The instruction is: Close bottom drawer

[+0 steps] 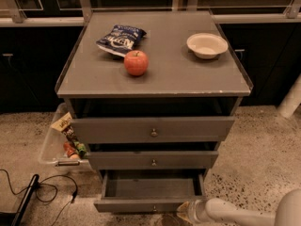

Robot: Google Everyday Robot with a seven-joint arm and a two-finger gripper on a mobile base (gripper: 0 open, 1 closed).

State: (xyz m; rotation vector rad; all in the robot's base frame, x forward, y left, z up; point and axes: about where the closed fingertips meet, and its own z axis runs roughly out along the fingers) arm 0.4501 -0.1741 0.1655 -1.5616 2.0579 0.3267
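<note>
The bottom drawer (153,188) is the lowest of three grey drawers in a small cabinet. It stands pulled out, its plain grey inside showing, and its front panel (141,205) lies near the frame's lower edge. My gripper (184,212) is at the right end of that front panel, at the end of my white arm (235,212) coming in from the lower right. The middle drawer (153,160) and top drawer (153,129) sit above it, each with a small round knob.
On the cabinet top (197,76) lie a red apple (136,62), a blue chip bag (121,38) and a white bowl (207,45). A clear bin of snacks (61,142) stands left of the cabinet. Black cables (42,189) lie on the speckled floor at the lower left.
</note>
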